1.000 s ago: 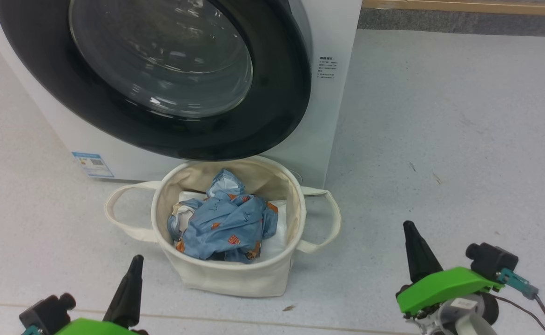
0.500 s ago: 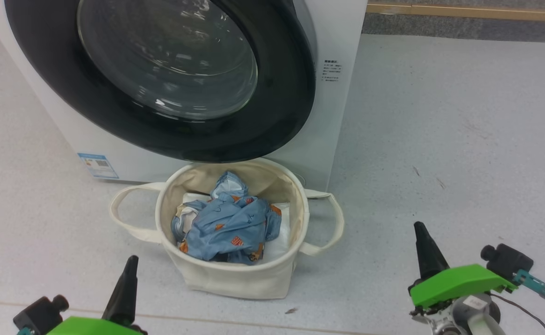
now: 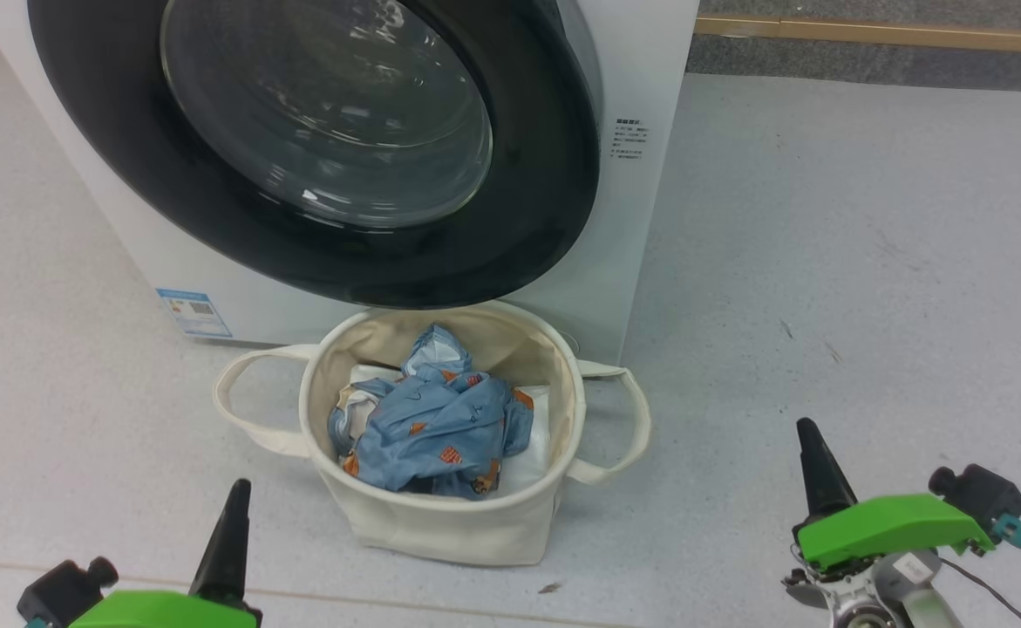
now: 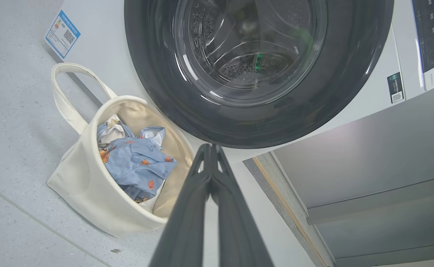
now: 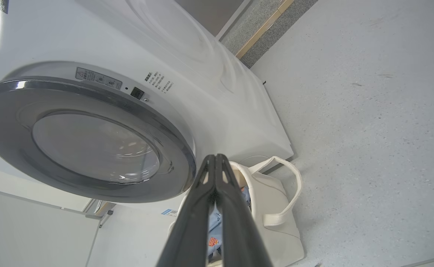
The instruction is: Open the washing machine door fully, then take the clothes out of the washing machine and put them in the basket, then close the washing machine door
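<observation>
- left gripper [image 3: 238,487] is low at the bottom left of the head view, fingers pinched together into 1 point, nothing held, apart from the basket
- small blue sticker [image 3: 193,311] on the lower left of the white washing machine [image 3: 650,235]
- washing machine door [image 3: 554,201] has a glossy black rim around clear glass and looks shut against the front; the steel drum [image 4: 239,70] shows through the glass in the left wrist view
- basket [image 3: 449,528] stands on the grey floor [image 3: 824,218] just in front of the washer, below the door's lower edge, 2 loop handles sticking out sideways
- the clothes [image 3: 436,427] are bunched up inside the basket, light blue with orange prints, on some white cloth
- right gripper [image 3: 805,426] is at the bottom right, fingers closed tight too, empty, above bare floor well right of the basket
</observation>
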